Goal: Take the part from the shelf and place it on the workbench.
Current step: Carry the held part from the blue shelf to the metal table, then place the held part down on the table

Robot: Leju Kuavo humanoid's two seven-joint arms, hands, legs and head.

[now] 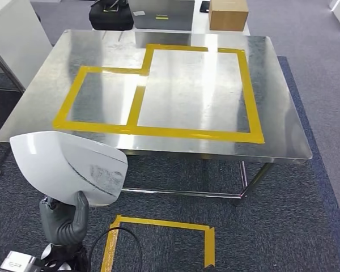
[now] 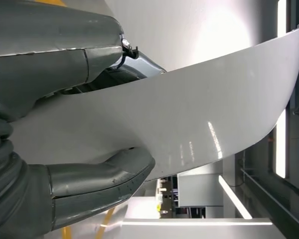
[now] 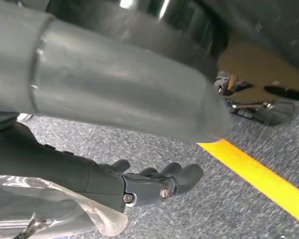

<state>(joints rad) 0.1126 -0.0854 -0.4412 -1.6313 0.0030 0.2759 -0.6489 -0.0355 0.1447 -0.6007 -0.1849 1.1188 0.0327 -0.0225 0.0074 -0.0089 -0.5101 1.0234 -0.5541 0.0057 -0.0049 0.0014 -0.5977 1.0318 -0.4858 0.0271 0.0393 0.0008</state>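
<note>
The left hand (image 1: 64,222) grips the white curved part (image 1: 69,165) from beneath, thumb against its face, long axis running roughly parallel to the desk (image 1: 284,122) edge. The part hangs just short of that near edge, low left. The right hand (image 3: 155,181) hangs empty over the carpet, fingers loosely extended.

Grey left hand (image 1: 64,222), ribbed cover, thick thumb, darker screwed fingers (image 3: 148,183).

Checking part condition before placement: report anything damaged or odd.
The white part held by the left hand shows a grey scuffed patch and a dark line near its right end. The workbench looks normal.
</note>
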